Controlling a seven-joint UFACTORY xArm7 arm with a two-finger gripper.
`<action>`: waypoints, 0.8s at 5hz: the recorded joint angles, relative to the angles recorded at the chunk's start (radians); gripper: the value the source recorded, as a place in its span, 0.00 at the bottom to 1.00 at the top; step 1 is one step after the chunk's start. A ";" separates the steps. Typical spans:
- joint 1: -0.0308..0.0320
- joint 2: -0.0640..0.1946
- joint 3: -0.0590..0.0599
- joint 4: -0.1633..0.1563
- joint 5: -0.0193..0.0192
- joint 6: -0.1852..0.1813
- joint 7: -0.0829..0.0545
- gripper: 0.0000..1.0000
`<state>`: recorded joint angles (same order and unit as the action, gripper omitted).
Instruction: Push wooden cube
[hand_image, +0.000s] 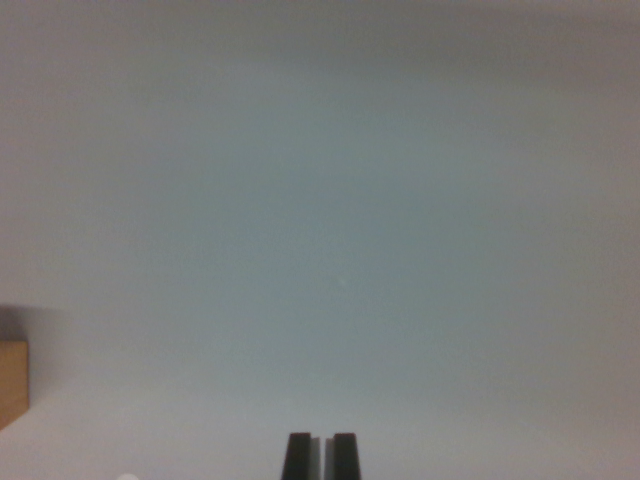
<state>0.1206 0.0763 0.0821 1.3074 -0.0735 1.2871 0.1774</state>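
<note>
Jaws sitting closed at the bottom centre of the wrist view, gripping nothing. Wooden cube is peeking in at the wrist view's left edge, well apart, resting on the pale worktop.

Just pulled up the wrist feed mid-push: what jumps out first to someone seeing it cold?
Mostly a bare, pale grey surface filling nearly the whole wrist view. The only colour is the wooden cube, cut off by the wrist view's left edge, low down. At the bottom centre the gripper shows two dark fingertips close together with only a thin gap, well apart from the cube.
</note>
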 joint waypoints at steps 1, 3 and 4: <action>0.0000 0.000 0.000 0.000 0.0000 0.000 0.000 0.00; 0.0217 0.014 0.013 -0.037 -0.0048 -0.046 0.037 0.00; 0.0439 0.028 0.026 -0.074 -0.0097 -0.092 0.075 0.00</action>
<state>0.1644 0.1042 0.1083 1.2333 -0.0833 1.1946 0.2526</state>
